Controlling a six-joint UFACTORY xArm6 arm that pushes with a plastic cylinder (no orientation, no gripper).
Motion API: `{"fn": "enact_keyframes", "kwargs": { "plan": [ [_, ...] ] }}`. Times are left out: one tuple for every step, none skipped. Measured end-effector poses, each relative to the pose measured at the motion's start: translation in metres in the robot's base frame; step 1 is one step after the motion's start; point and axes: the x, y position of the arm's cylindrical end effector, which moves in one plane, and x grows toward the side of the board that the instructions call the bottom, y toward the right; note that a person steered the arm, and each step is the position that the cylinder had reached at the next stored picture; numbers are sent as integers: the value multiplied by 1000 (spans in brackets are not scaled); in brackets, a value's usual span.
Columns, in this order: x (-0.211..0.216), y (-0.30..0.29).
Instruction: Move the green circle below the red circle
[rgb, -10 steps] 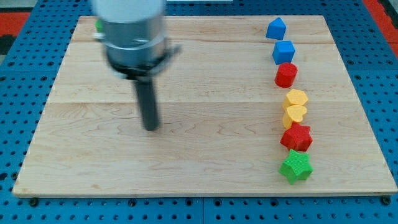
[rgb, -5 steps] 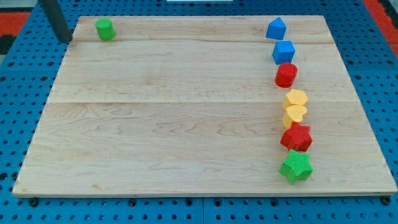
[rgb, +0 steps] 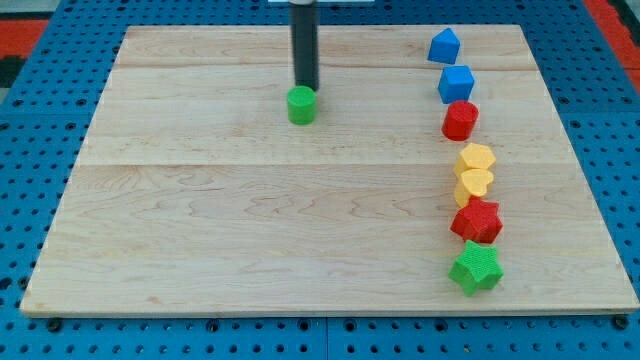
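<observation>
The green circle (rgb: 301, 105) lies on the wooden board (rgb: 250, 220), left of centre in its upper part. My tip (rgb: 306, 87) stands right against the green circle's top edge, on the side toward the view's top. The red circle (rgb: 460, 120) sits far to the view's right, in a column of blocks, with a blue block above it and a yellow hexagon below it.
The column on the view's right runs from top to bottom: a blue triangle, a blue cube (rgb: 456, 83), the red circle, a yellow hexagon, a yellow heart, a red star (rgb: 477, 221) and a green star (rgb: 475, 267).
The green circle has gone from the board's top left corner rightward and downward to left of centre. My tip moved from the far top left to just above the circle.
</observation>
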Motion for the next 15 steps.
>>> {"fn": "enact_keyframes", "kwargs": {
  "plan": [
    [-13,-52],
    [9,-33],
    [34,47],
    [33,46],
    [31,-2],
    [35,-29],
    [63,31],
    [68,116],
    [73,102],
    [104,70],
    [136,72],
    [132,123],
    [117,152],
    [128,112],
    [137,60]
  ]
}}
